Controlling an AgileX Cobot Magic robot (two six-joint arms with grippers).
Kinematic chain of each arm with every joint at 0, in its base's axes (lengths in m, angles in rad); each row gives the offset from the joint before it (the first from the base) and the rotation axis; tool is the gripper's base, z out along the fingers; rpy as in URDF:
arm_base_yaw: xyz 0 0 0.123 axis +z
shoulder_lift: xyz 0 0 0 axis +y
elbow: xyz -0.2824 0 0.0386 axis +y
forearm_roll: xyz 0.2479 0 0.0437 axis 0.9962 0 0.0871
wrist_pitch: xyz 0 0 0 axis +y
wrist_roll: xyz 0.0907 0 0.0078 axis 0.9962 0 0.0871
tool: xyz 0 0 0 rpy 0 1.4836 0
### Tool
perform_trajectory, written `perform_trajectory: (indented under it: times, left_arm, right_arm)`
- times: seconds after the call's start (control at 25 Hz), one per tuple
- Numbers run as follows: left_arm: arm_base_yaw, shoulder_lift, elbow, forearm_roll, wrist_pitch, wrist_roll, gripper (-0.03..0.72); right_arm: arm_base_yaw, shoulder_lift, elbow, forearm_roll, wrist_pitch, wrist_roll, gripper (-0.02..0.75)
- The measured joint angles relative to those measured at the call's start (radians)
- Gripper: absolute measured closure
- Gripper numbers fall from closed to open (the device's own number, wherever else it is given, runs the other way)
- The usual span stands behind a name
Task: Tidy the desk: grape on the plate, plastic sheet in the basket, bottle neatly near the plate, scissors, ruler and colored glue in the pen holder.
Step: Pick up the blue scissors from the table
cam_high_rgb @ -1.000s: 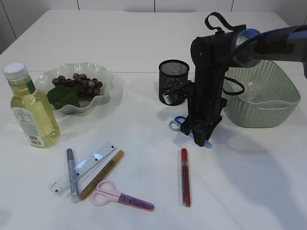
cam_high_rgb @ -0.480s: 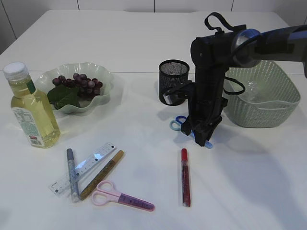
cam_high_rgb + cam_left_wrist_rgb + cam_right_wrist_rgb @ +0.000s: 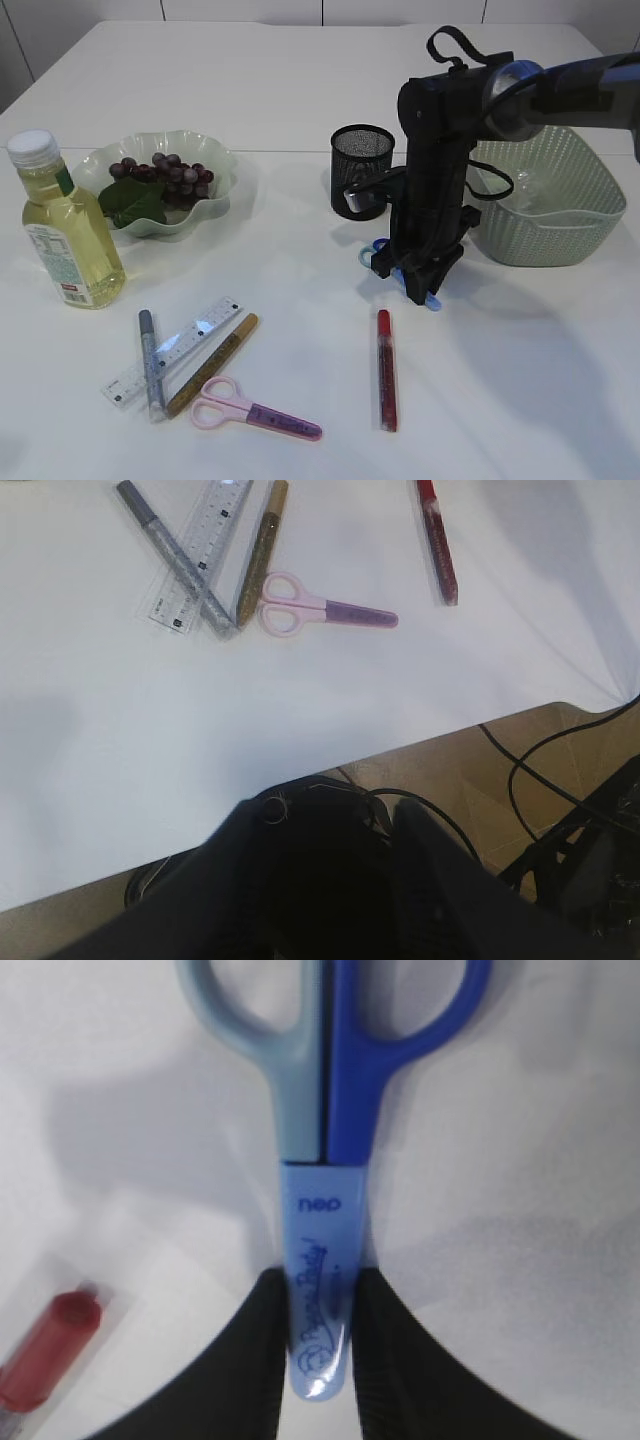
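Now: right gripper (image 3: 320,1360) clamped on blue scissors (image 3: 325,1160)

Handles point toward the pen holder (image 3: 362,170) just beyond (left arm well off).

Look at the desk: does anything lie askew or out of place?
Yes. The ruler, silver glue pen and gold glue pen lie crossed in a heap near the pink scissors, outside the pen holder.

The ribbed plastic bottle (image 3: 62,225) stands left of the wavy-rimmed plate (image 3: 215,160), grapes (image 3: 166,173) on it. Right of the plate sits the mesh pen holder (image 3: 360,169), then the woven basket (image 3: 580,215). Before them (nearer the table edge) lie ruler (image 3: 175,350), capped scissors (image 3: 256,411) and glue tube (image 3: 386,369).
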Motion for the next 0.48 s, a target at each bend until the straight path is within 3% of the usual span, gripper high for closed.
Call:
perform_trajectory:
  times: [0.48]
  left_arm:
    - [0.0, 0.0, 0.0, -0.014, 0.0, 0.0, 0.379]
  right_arm:
    - [0.0, -0.002, 0.004, 0.046, 0.0, 0.053, 0.555]
